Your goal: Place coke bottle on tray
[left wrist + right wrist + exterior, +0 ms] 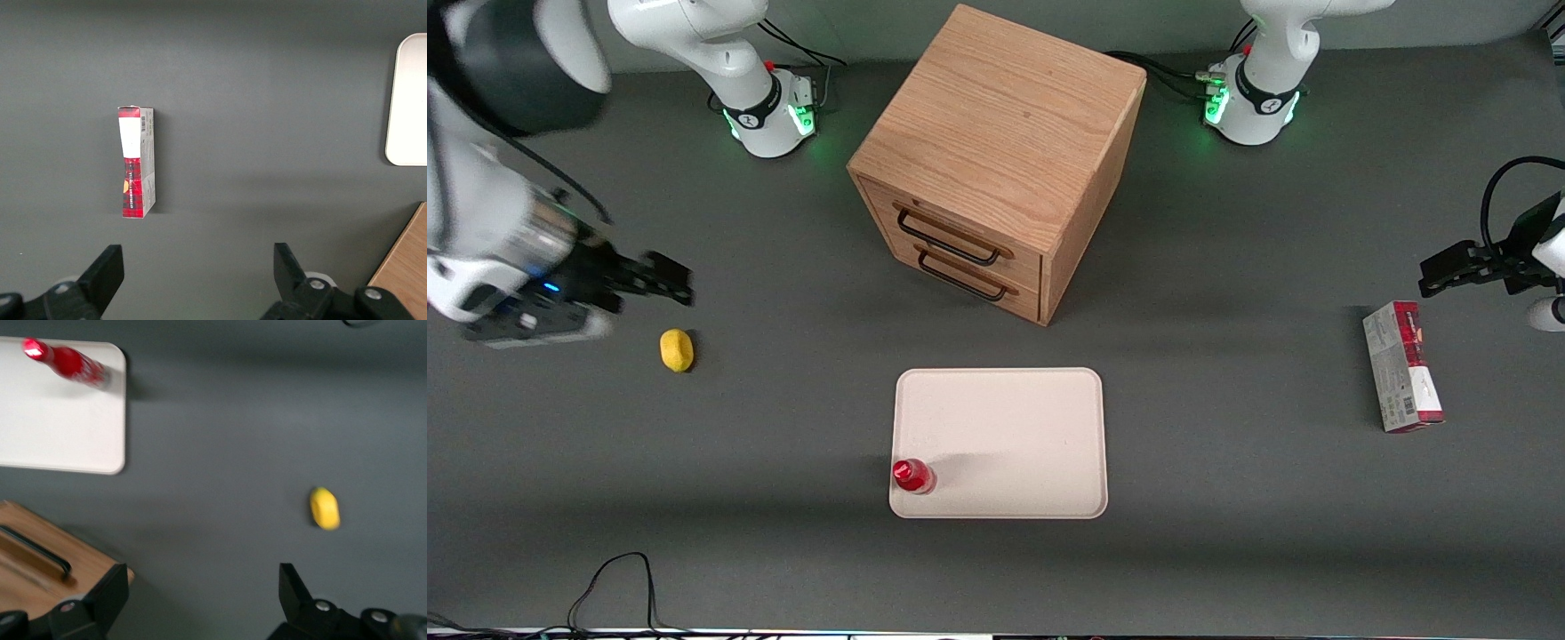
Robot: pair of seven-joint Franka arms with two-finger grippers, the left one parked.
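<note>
Coke bottle (pixel 912 476) at tray (pixel 1014 427) corner, jaws wide, gripper (pixel 660 277) aside

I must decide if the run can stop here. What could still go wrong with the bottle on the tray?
The bottle stands upright at the very corner of the tray, close to the rim, so a small bump could tip it off. The open gripper is away, above the table near the lemon; a careless sweep could knock that.

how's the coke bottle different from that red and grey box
The coke bottle is small, round and all bright red; the red-and-grey box is longer and rectangular. The bottle stands on the tray, the box lies on the table toward the parked arm's end. Both sit apart from the open gripper, which is near the lemon.
</note>
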